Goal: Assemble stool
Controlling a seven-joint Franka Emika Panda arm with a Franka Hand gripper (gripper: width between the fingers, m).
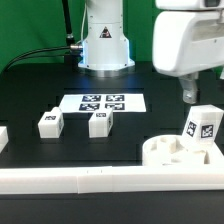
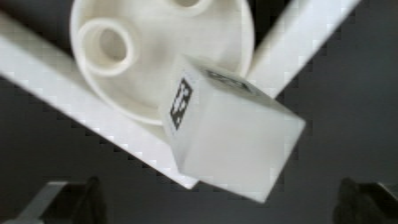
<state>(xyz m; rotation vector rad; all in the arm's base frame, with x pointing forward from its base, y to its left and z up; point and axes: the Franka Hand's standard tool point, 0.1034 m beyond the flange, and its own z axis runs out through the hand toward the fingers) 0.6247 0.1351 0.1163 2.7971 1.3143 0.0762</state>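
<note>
The round white seat (image 1: 165,152) lies at the exterior view's right, pushed into the corner of the white rails. One white tagged leg (image 1: 203,126) stands on it, slightly tilted. Two more legs (image 1: 50,122) (image 1: 101,122) lie loose on the black table in front of the marker board. My gripper (image 1: 197,97) hangs just above the standing leg, open and holding nothing. In the wrist view the leg (image 2: 231,125) rises from the seat (image 2: 134,50) towards the camera. The dark fingers (image 2: 68,200) stand wide apart on either side of it, clear of it.
The marker board (image 1: 103,102) lies flat at mid-table in front of the robot base (image 1: 105,40). A long white rail (image 1: 80,180) runs along the front edge, and another rail (image 2: 306,45) meets it to the right of the seat.
</note>
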